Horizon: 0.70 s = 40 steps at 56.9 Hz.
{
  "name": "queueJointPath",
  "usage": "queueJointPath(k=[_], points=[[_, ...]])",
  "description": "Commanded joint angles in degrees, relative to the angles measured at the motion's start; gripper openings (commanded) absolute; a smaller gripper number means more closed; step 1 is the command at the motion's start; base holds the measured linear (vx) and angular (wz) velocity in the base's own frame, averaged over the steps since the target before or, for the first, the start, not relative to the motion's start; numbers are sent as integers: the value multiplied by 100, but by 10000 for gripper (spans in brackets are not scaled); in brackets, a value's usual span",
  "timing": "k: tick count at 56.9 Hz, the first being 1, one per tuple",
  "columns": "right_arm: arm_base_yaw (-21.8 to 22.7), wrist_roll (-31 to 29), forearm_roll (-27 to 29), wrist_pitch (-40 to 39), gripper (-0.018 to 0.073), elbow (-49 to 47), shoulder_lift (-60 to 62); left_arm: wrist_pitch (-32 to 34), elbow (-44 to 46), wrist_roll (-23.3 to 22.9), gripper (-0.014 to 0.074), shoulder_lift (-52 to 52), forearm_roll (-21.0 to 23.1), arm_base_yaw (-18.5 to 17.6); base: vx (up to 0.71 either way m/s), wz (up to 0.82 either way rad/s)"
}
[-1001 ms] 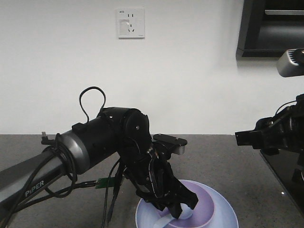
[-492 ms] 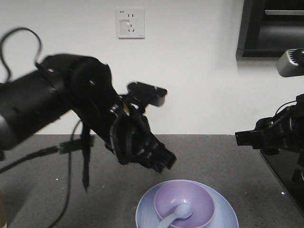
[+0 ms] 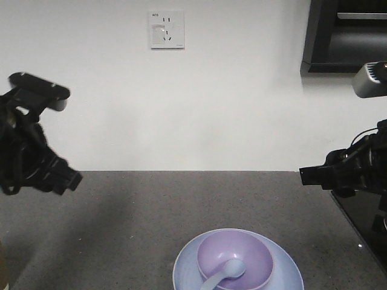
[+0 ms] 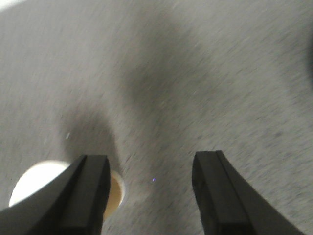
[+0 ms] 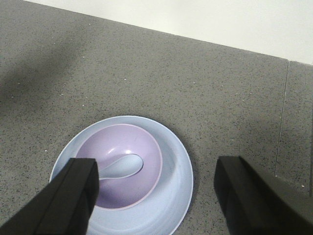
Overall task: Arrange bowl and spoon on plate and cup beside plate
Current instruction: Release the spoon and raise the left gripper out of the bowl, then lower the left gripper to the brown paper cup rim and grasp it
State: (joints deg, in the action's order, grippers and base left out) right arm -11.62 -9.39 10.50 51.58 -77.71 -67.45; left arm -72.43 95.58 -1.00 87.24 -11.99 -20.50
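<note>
- A round pale blue plate (image 3: 290,273) sits on a dark speckled counter (image 3: 151,205), low in the front view, close to the picture's bottom edge.
- A small lavender bowl (image 3: 237,254) stands upright on the plate, roughly at its middle. In the right wrist view, the plate's raised rim shows around most of the bowl.
- A short pale spoon (image 3: 225,273) lies inside the bowl. Its scoop rests on the bowl's floor, and its handle slants up toward the bowl's rim on the side nearer the left arm.
- The left gripper (image 3: 68,179) hangs in the air well to the left of the plate. Its two fingers are spread wide, with nothing between them.
- The left wrist view is blurred, but a cup (image 4: 36,177) shows on the counter below that gripper. It is white inside with a tan edge, and one gripper finger partly hides it. It stands well apart from the plate, off to the plate's left.
- A brown sliver at the far left edge of the front view may be the same cup, but too little shows to be sure.
- The right gripper (image 3: 309,175) hovers to the right of the plate and higher than it. Its fingers are parted wide and hold nothing.
- From the right wrist, the plate lies below, showing in the gap between those fingers.
- Behind the plate rises a white wall (image 3: 242,90) with a white socket (image 3: 166,29) high up.
</note>
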Motion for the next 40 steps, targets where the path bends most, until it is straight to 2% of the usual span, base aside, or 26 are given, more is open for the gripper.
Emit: queueJointPath(k=[1,8,23,34,40], points=[[5,-14,7,-411,550,-188,135,63,-249,100,499,-301,-55,313,0,0],[5,-14,7,-415,545,-188,135,63,-580,187,499,-309,-85,664,0,0],[5,-14,12,-415,542,-188,135,68,-780,204,499,-304,-31,1163,0,0],[5,-14,12,-415,542,-188,135,93,-933,222,499,-202,-43,1317,0,0],[5,-14,11,-421,542,-188,135,155,-971,261,499,-99,175,1344,0,0]])
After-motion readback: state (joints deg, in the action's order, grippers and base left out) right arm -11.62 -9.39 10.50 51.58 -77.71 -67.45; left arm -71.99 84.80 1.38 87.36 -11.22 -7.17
